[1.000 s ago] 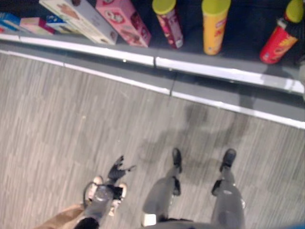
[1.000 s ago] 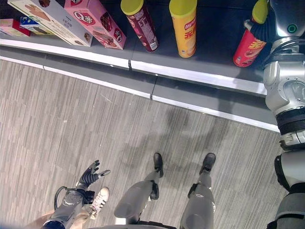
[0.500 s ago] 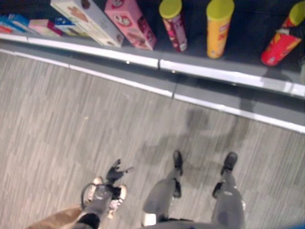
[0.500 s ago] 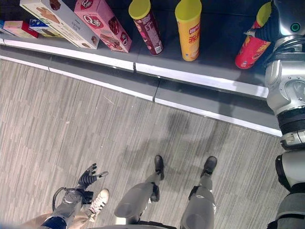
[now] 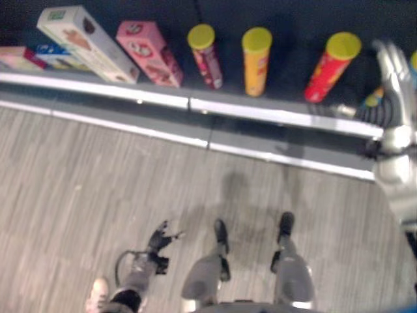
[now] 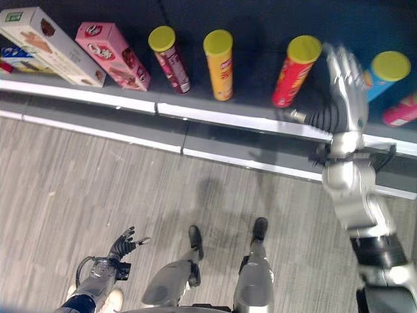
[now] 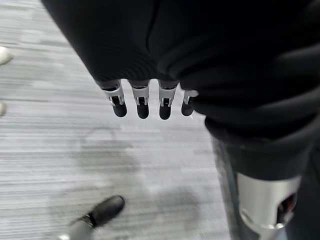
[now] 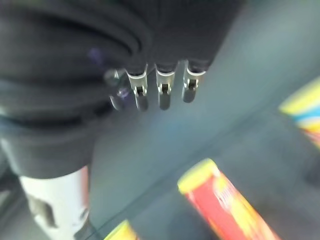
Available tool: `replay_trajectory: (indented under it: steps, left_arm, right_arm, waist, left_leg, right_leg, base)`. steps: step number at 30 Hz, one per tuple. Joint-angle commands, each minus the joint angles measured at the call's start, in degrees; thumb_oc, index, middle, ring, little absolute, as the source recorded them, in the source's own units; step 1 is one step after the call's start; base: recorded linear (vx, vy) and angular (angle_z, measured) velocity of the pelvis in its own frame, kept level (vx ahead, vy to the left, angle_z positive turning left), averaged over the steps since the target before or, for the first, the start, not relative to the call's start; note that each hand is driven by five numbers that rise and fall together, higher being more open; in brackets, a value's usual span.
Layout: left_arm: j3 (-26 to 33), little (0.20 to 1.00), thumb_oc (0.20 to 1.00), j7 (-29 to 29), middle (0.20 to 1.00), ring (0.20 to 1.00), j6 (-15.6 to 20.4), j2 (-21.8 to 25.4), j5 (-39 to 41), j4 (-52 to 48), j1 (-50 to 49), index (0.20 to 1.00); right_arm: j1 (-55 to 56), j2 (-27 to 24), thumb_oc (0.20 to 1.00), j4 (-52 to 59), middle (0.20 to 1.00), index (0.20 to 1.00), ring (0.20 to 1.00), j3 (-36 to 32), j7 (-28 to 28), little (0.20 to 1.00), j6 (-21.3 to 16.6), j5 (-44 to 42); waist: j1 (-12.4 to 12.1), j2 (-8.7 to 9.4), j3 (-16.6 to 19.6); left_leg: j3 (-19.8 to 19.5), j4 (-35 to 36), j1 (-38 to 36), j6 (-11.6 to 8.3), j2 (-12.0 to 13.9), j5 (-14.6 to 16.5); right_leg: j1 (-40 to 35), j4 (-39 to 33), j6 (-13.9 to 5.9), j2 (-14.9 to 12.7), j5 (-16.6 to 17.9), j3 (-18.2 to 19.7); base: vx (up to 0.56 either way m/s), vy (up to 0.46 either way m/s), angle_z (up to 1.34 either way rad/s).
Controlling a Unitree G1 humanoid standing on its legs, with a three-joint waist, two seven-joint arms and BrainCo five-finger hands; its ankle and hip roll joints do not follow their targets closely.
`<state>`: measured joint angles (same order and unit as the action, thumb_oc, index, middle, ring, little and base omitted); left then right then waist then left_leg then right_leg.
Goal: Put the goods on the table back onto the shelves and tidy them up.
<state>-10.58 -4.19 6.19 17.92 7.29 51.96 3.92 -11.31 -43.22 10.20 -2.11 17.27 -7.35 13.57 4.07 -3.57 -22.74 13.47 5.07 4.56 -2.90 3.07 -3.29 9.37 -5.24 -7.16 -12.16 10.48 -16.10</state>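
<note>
A red can with a yellow lid (image 6: 296, 72) stands on the dark shelf (image 6: 260, 26), and it shows past the fingers (image 8: 160, 92) in the right wrist view as the red can (image 8: 225, 200). My right hand (image 6: 343, 78) is raised just right of it, fingers straight and open, holding nothing; I cannot tell if it touches the can. A blue can with a yellow lid (image 6: 384, 73) stands right of the hand. My left hand (image 6: 124, 244) hangs low over the floor, open and empty, its fingers (image 7: 140, 102) relaxed.
Further left on the shelf stand an orange can (image 6: 220, 64), a dark red can (image 6: 169, 57), a pink box (image 6: 112, 55) and a white box (image 6: 49, 45). A pink can stands at far right. A white rail (image 6: 228, 120) edges the shelf. A person's shoe (image 5: 98, 290) is by my left arm.
The camera has shifted. My right hand, earlier against the red can's top, now stands beside the can with straight fingers. The left hand hangs as before.
</note>
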Motion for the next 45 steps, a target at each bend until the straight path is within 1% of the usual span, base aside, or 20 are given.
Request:
replay_trajectory:
  steps: [1,2,3,5,10,13,17,19,22,24,26,28,30,31,32,33,34,36,42,45]
  left_arm:
    - [0.6,1.000,1.000,0.6,1.000,1.000,0.5,0.8,-2.9,5.0,-0.7,1.000]
    - [1.7,1.000,1.000,1.2,1.000,1.000,0.8,1.0,-3.0,5.0,-0.9,1.000]
    - [1.7,1.000,1.000,1.2,1.000,1.000,0.8,1.1,-3.0,5.0,-0.9,1.000]
    - [3.0,1.000,1.000,1.7,1.000,1.000,0.6,1.9,-2.3,4.4,-1.2,1.000]
    - [4.7,1.000,1.000,2.7,1.000,1.000,0.1,3.1,-1.9,5.5,-1.8,1.000]
    - [6.4,1.000,1.000,3.8,1.000,1.000,0.0,4.5,-0.6,5.7,-3.3,1.000]
    - [8.4,1.000,1.000,3.8,1.000,1.000,-0.1,5.4,1.2,5.2,-4.3,1.000]
    - [9.0,1.000,1.000,3.5,1.000,1.000,0.1,5.6,1.6,5.2,-5.4,1.000]
    - [9.7,1.000,1.000,3.0,1.000,1.000,0.1,4.5,3.1,5.3,-5.6,1.000]
    - [9.7,1.000,1.000,2.9,1.000,1.000,0.3,3.2,3.7,5.0,-5.6,1.000]
    - [9.0,1.000,1.000,2.6,1.000,1.000,0.2,2.1,3.7,4.7,-5.4,1.000]
    - [9.0,1.000,1.000,2.4,1.000,1.000,-0.7,0.6,5.5,5.0,-4.3,1.000]
    - [10.3,1.000,1.000,1.8,1.000,1.000,0.1,0.3,4.4,2.9,-8.6,1.000]
    - [10.4,1.000,1.000,1.9,1.000,1.000,0.4,-0.1,4.7,1.3,-10.3,1.000]
    - [10.4,1.000,1.000,1.9,1.000,1.000,0.3,-0.1,4.7,1.2,-10.4,1.000]
    - [10.0,1.000,1.000,1.9,1.000,1.000,0.8,-0.4,4.5,0.5,-11.5,1.000]
    - [10.1,1.000,1.000,1.9,1.000,1.000,0.8,-0.4,4.5,0.5,-11.6,1.000]
    - [10.2,1.000,1.000,1.8,1.000,1.000,1.1,-0.6,3.5,0.5,-12.5,1.000]
    - [11.7,1.000,1.000,1.0,1.000,1.000,0.8,-1.6,3.3,3.3,-13.2,1.000]
    - [13.2,1.000,1.000,0.8,1.000,1.000,0.6,-2.6,3.6,4.9,-14.5,1.000]
  right_arm:
    - [3.1,-2.0,1.000,2.9,1.000,1.000,1.000,-4.3,-8.2,1.000,-5.9,-14.6]
    - [6.3,-2.4,1.000,4.6,1.000,1.000,1.000,-6.4,-12.8,1.000,-7.3,-20.9]
    - [6.4,-2.3,1.000,4.7,1.000,1.000,1.000,-6.4,-12.9,1.000,-7.2,-20.9]
    - [6.0,-4.3,1.000,4.5,1.000,1.000,1.000,-6.0,-16.7,1.000,-8.1,-27.0]
    - [7.2,-8.0,1.000,2.6,1.000,1.000,1.000,-7.9,-20.0,1.000,-6.9,-31.4]
    - [6.2,-11.3,1.000,-3.9,1.000,1.000,1.000,-9.3,-19.6,1.000,-5.5,-34.0]
    - [5.3,-13.0,1.000,-7.3,1.000,1.000,1.000,-10.0,-17.9,1.000,-4.2,-32.8]
    - [5.7,-14.5,1.000,-7.8,1.000,1.000,1.000,-12.0,-16.9,1.000,-4.1,-32.1]
    - [5.9,-18.0,1.000,-7.9,1.000,1.000,1.000,-13.8,-16.0,1.000,-4.2,-31.7]
    - [6.6,-19.6,1.000,-7.8,1.000,1.000,1.000,-15.3,-15.2,1.000,-4.5,-31.0]
    - [5.4,-20.6,1.000,-7.3,1.000,1.000,1.000,-15.5,-14.4,1.000,-4.7,-31.4]
    - [2.6,-19.9,1.000,-7.7,1.000,1.000,1.000,-13.7,-12.5,1.000,-4.3,-31.5]
    - [2.5,-19.9,1.000,-8.1,1.000,1.000,1.000,-14.5,-11.8,1.000,-4.4,-28.9]
    - [2.1,-20.2,1.000,-8.1,1.000,1.000,1.000,-14.9,-11.2,1.000,-4.2,-27.5]
    - [2.1,-20.1,1.000,-8.1,1.000,1.000,1.000,-14.8,-11.2,1.000,-4.1,-27.5]
    - [0.0,-19.7,1.000,-9.2,1.000,1.000,1.000,-14.8,-10.1,1.000,-4.7,-27.4]
    - [-0.2,-19.7,1.000,-9.3,1.000,1.000,1.000,-14.6,-10.1,1.000,-4.7,-27.4]
    - [-2.5,-20.2,1.000,-11.6,1.000,1.000,1.000,-12.6,-9.0,1.000,-4.7,-26.1]
    - [-5.4,-20.6,1.000,-13.3,1.000,1.000,1.000,-10.9,-7.2,1.000,-4.4,-24.6]
    - [-8.1,-19.7,1.000,-13.9,1.000,1.000,1.000,-8.1,-6.6,1.000,-4.2,-22.4]
  waist:
    - [2.1,0.78,6.6]
    - [3.6,1.92,7.1]
    - [3.5,2.00,7.2]
    - [3.1,2.61,7.6]
    - [3.2,4.29,9.0]
    - [2.2,6.20,11.4]
    - [1.0,7.92,12.6]
    - [0.1,9.91,13.8]
    - [0.7,8.48,14.0]
    - [1.4,7.78,13.9]
    - [1.5,7.19,12.9]
    - [0.1,8.15,12.4]
    - [-2.3,9.55,11.4]
    - [-3.2,10.26,11.1]
    - [-3.4,10.35,11.2]
    - [-4.9,10.39,10.5]
    - [-4.9,10.45,10.5]
    - [-7.6,9.01,9.5]
    - [-10.3,6.86,8.9]
    - [-11.4,6.22,9.9]
  left_leg:
    - [5.2,-0.1,-2.9,-2.76,1.7,5.1]
    - [7.3,-0.1,-4.0,-2.49,1.6,5.6]
    - [7.4,-0.1,-3.9,-2.45,1.6,5.5]
    - [12.1,-0.1,-5.6,-3.06,4.2,6.2]
    - [17.7,-0.1,-8.3,-3.59,6.8,5.9]
    - [23.1,-0.7,-9.5,-4.97,9.3,4.7]
    - [27.9,-2.5,-10.9,-6.70,12.5,3.6]
    - [31.0,-6.8,-12.0,-8.86,16.7,2.7]
    - [32.0,-12.0,-13.6,-12.10,24.4,-3.7]
    - [31.2,-15.7,-14.2,-12.10,27.7,-9.5]
    - [27.6,-20.5,-13.6,-12.10,29.5,-12.4]
    - [20.1,-25.0,-9.7,-11.24,25.9,-9.1]
    - [12.1,-27.2,-3.6,-8.71,18.9,-1.5]
    - [11.0,-26.5,-1.5,-6.55,15.9,0.5]
    - [11.2,-26.4,-1.5,-6.44,15.8,0.5]
    - [9.9,-23.9,0.7,-5.25,12.1,3.2]
    - [10.1,-23.8,0.5,-5.20,12.0,3.2]
    - [8.1,-14.8,6.0,-5.35,6.8,0.0]
    - [7.6,-4.8,7.5,-6.08,4.8,-3.8]
    - [8.2,-2.6,4.5,-4.48,4.0,-4.4]
  right_leg:
    - [-0.1,3.8,-6.17,-1.9,-4.9,3.3]
    - [0.7,5.1,-6.67,-1.6,-4.3,4.1]
    - [0.9,5.1,-6.65,-1.6,-4.2,4.2]
    - [0.9,10.1,-7.09,-3.3,-6.1,-4.4]
    - [-1.4,12.3,-6.78,-6.7,-6.0,-8.6]
    - [-5.5,8.7,-7.84,-12.4,0.9,-11.6]
    - [-6.8,6.2,-7.84,-14.0,3.6,-14.4]
    - [-8.3,4.8,-7.84,-12.4,-1.2,-16.2]
    - [-9.5,4.0,-5.15,-6.0,-7.2,-14.4]
    - [-11.6,1.7,-3.14,-1.4,-10.0,-13.6]
    - [-13.9,0.5,-0.73,2.6,-12.5,-11.7]
    - [-15.0,0.2,0.88,4.9,-14.4,-8.7]
    - [-15.8,0.2,1.18,6.0,-15.3,-6.0]
    - [-15.3,0.2,1.30,6.2,-14.6,-4.7]
    - [-15.2,0.2,1.22,6.1,-14.6,-4.6]
    - [-15.4,0.2,0.85,6.8,-14.7,-1.9]
    - [-15.4,0.2,0.79,6.7,-14.7,-1.8]
    - [-16.6,0.2,0.55,8.8,-14.9,1.5]
    - [-20.5,0.2,1.48,12.6,-17.5,4.4]
    - [-22.7,0.2,1.32,14.2,-18.8,6.0]
  base:
    - [0.12,0.155,-0.54]
    - [0.08,0.119,-0.55]
    - [0.01,0.106,-0.81]
    - [0.02,0.059,-1.25]
    - [0.02,-0.071,-1.23]
    - [-0.04,-0.291,-1.22]
    - [-0.02,-0.373,-1.23]
    - [0.08,-0.514,-1.10]
    - [0.07,-0.503,-0.83]
    - [0.09,-0.430,-0.34]
    - [0.13,-0.426,-0.61]
    - [0.11,-0.469,-0.80]
    - [0.05,-0.367,-1.01]
    - [-0.01,-0.152,-1.30]
    - [0.03,-0.136,-1.07]
    - [0.07,-0.079,-0.61]
    - [0.13,-0.146,-0.78]
    - [0.20,-0.096,-1.17]
    - [0.24,-0.063,-0.98]
    - [0.30,-0.034,-0.30]
